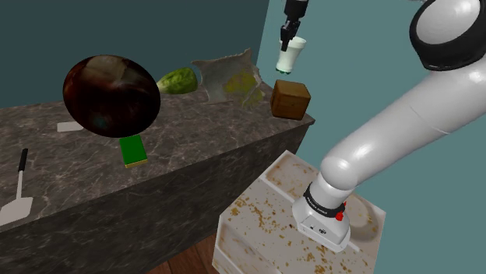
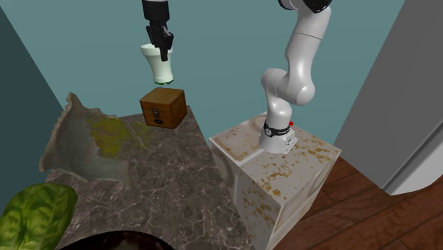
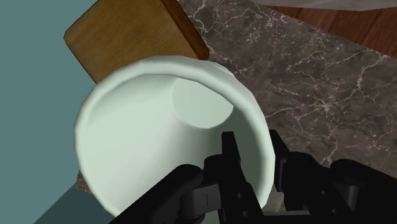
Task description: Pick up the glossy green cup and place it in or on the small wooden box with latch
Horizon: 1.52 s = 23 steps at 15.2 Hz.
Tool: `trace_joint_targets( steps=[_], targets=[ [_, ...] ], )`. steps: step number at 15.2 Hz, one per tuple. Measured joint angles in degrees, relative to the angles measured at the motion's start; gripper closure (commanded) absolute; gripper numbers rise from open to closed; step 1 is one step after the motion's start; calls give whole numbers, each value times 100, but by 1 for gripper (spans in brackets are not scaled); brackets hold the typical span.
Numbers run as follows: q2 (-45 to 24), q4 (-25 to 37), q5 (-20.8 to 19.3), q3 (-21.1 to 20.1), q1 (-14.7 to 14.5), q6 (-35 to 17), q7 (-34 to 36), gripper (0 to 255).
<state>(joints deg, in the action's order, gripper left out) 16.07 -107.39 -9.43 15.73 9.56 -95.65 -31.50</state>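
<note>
**Shoulder view.** The gripper [image 1: 290,33] hangs high over the far end of the marble counter [image 1: 195,148]. Its jaws pinch the upper edge of the pale green cup [image 1: 291,56]. The cup hangs directly below the jaws and touches no surface. The brown wooden box [image 1: 290,99] sits on the counter beneath the cup, with a gap between them.

**Second exterior view.** The gripper [image 2: 159,34] holds the cup [image 2: 160,65] mouth up, and the cup narrows toward its base. The box [image 2: 163,108] stands below the jaws with its lid closed. There is open air between the lid and the cup's base.

**Wrist view.** One finger [image 3: 230,151] reaches inside the cup [image 3: 146,127] and the other lies outside it. The cup wall is clamped between them at the gripper [image 3: 259,162]. The box [image 3: 127,32] shows beyond the cup's far rim, partly covered by it.

**Handling.**
- The cup looks thin-walled, light and stiff.
- Its glossy surface is probably slippery.
- A pinch on a single wall may let the cup pivot or slide between the pads, so a firm, moderate clamp seems right.
- The wall just below the rim, one finger inside and one outside, appears the soundest place to hold it.
- A light cup with a narrow base may tip on the lid unless it is set down level.
</note>
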Motion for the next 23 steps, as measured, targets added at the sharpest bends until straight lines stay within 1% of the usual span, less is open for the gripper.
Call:
trace_joint_targets(
  steps=[2,7,8,10,13,23],
  targets=[
    [-110,105,-2,206,98,-41,-308,255],
    [-630,721,135,706,329,-11,-1082,255],
    [-810,959,205,824,385,38,-1270,255],
    [-979,1091,275,949,456,-6,-1476,255],
    [-1000,927,281,984,479,-194,-1520,255],
    [-910,61,223,997,496,-973,-1447,255]
  ],
)
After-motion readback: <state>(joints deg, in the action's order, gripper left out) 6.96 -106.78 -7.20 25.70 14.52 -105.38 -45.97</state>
